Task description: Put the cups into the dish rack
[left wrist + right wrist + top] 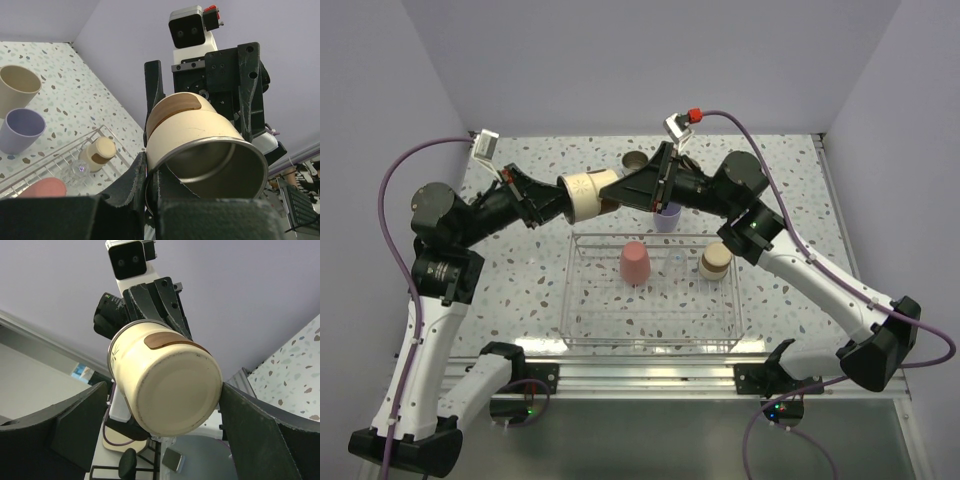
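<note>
Background: plain lavender walls, speckled terrazzo worktop (520, 290).
Dish rack (655, 342): clear wire-bar basket, below and nearer the bases than both grippers.
Loaded so far: red-pink cup (634, 263) upside down, one tan-patched cream cup (715, 262) and a clear cup (78, 170) (hard to make out from above) inside the rack.
Left to load: lavender cup (19, 131) and beige cup (17, 90) upright on the worktop past the rack's far side; another cup (634, 160) farther back; plus the one in the air.
Progress: roughly three of seven in, by my count.
Held cup (588, 195): cream body, steel rim and lining, tan patch on the side, lying roughly horizontal above the worktop just beyond the rack's far edge.
Left gripper (560, 200): clenched on the held cup's rim end, one finger inside the mouth.
Right gripper (620, 188): spread wide, fingers either side of the cup's base, not touching (looks like a handover).
</note>
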